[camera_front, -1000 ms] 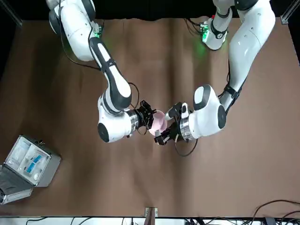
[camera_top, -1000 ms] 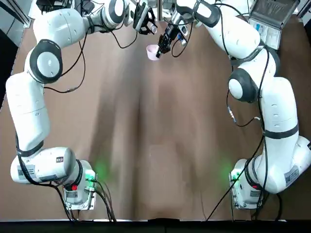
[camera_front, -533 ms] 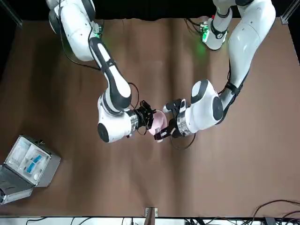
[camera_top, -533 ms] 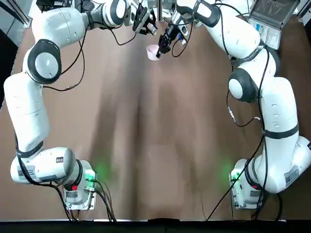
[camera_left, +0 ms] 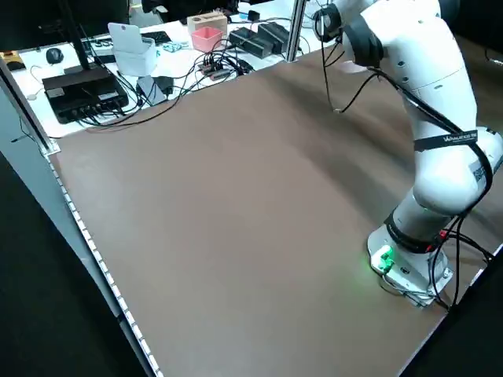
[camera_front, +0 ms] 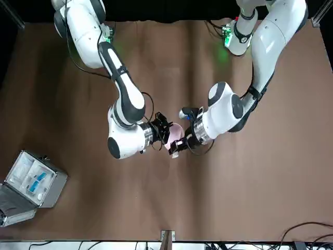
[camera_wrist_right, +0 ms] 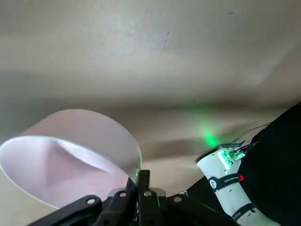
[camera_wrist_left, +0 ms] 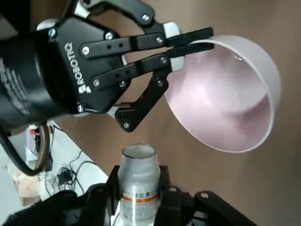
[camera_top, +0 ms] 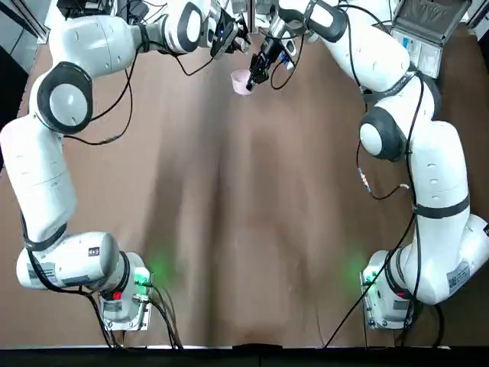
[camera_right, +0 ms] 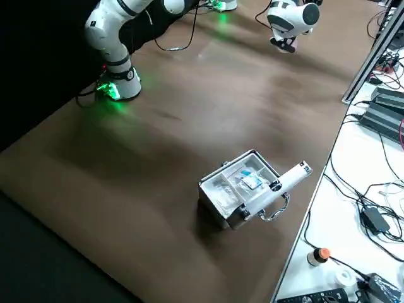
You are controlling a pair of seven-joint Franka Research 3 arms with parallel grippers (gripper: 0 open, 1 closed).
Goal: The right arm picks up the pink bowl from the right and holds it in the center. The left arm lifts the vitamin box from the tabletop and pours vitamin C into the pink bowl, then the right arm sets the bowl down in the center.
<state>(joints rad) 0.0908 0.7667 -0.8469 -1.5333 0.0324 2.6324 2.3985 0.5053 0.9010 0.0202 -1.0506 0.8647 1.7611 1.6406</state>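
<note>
Brown matte tabletop [camera_top: 229, 229] carries both arms' bases. At its far centre, the right gripper [camera_wrist_left: 188, 41] pinches the rim of the small pale pink bowl [camera_wrist_left: 225, 94], held off the surface and tilted (mouth toward the left arm). Just beside it, the left gripper [camera_wrist_left: 138, 188] clamps its 2 fingers on the tiny white-cream vitamin box [camera_wrist_left: 138, 176].

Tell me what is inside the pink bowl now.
The pink bowl, held at its rim by the right tool, shows only a bare whitish-pink inside. The vitamin box in the left tool points at it. The box's contents are hidden.
</note>
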